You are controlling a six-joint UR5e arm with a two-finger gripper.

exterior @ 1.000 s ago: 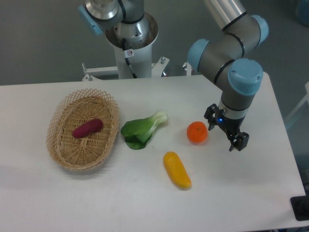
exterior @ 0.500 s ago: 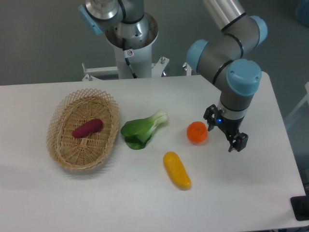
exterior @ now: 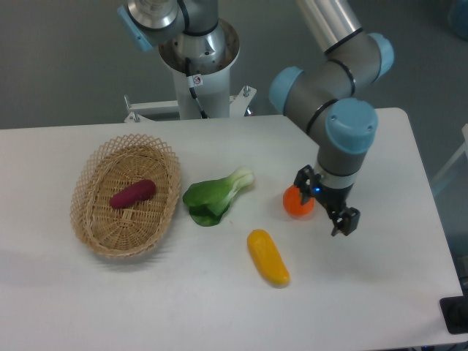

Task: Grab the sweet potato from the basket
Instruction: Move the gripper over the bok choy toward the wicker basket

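While the small maroon sweet potato [exterior: 132, 194] lies in the oval tan wicker basket [exterior: 91, 235], the black two-finger gripper [exterior: 324, 203] hangs far right, open and empty. Its long axis tilts up-right.

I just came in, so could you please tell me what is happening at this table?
The arm's end effector is open and empty, hovering by the orange fruit on the right. The sweet potato lies untouched in the basket on the left, so the pick has not begun. A leafy green and a yellow vegetable lie between.
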